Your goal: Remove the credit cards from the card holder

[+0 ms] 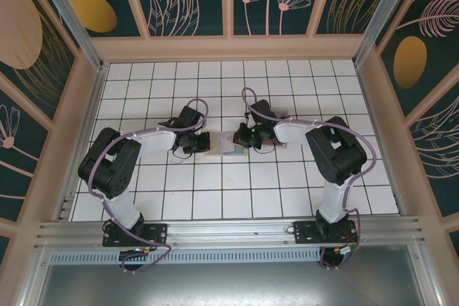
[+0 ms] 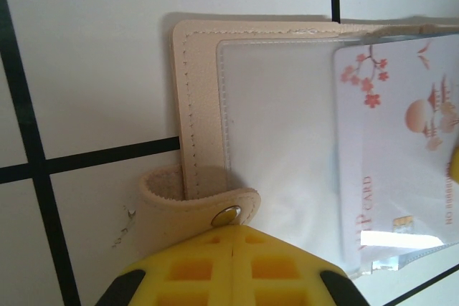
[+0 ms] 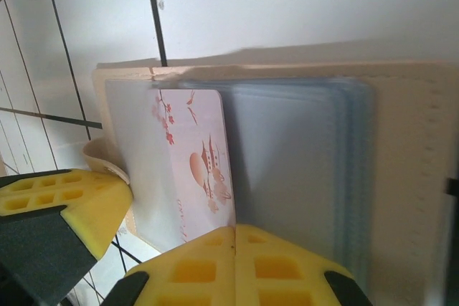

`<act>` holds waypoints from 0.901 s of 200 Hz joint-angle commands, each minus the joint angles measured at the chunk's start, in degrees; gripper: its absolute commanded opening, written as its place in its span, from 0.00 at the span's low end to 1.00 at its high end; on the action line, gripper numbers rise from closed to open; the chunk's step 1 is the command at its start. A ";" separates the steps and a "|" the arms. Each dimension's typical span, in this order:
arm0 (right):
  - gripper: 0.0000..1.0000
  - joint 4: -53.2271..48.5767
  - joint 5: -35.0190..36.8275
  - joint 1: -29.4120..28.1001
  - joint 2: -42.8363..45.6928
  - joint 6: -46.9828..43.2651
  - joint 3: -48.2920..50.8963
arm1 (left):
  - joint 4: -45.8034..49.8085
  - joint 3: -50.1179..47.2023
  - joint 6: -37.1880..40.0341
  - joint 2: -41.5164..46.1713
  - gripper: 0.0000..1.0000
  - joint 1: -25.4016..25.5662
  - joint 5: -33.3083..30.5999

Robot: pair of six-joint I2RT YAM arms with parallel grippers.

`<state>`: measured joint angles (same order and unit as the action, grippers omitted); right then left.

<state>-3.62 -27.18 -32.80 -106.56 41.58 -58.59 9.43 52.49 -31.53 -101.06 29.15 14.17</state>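
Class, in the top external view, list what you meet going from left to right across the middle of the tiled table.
left arm's elbow → left gripper → card holder → right gripper → right arm's elbow

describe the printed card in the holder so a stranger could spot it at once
Near the middle of the white tiled table lies an open tan card holder. Among its clear sleeves sits a white card printed with pink blossoms and an orange pagoda scene; the sleeves beside it look blank.
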 commanded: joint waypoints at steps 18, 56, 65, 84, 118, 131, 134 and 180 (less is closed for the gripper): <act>0.00 -4.08 1.51 1.10 6.51 -3.31 1.81 | 5.57 -0.49 -0.05 -3.36 0.00 -0.08 -4.06; 0.00 -10.60 2.70 4.48 11.25 -8.19 -0.24 | 6.95 1.95 -0.02 -1.74 0.00 -0.06 -3.98; 0.00 -12.54 3.62 4.83 12.30 -9.63 -1.39 | 7.30 2.69 -0.03 -0.94 0.00 -0.06 -3.86; 0.00 -17.54 6.58 5.01 13.81 -14.53 -4.88 | 7.62 4.56 -0.27 1.39 0.16 -0.14 -4.02; 0.00 -26.47 14.54 4.80 15.75 -25.69 -11.87 | 7.00 6.47 -1.23 7.15 0.60 -0.36 -7.68; 0.00 -28.60 17.00 4.65 16.47 -30.21 -13.77 | 6.02 6.57 -1.76 9.21 0.81 -0.57 -8.57; 0.00 -29.06 17.85 4.67 16.60 -31.26 -14.16 | 5.81 6.65 -1.89 9.66 0.86 -0.68 -8.68; 0.00 -30.29 32.03 1.78 20.23 -51.98 -13.75 | 1.78 6.02 -1.18 15.45 0.99 -2.07 -8.54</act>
<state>-30.46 -6.26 -28.77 -89.47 5.17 -72.69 13.54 58.04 -33.17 -88.27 27.99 6.55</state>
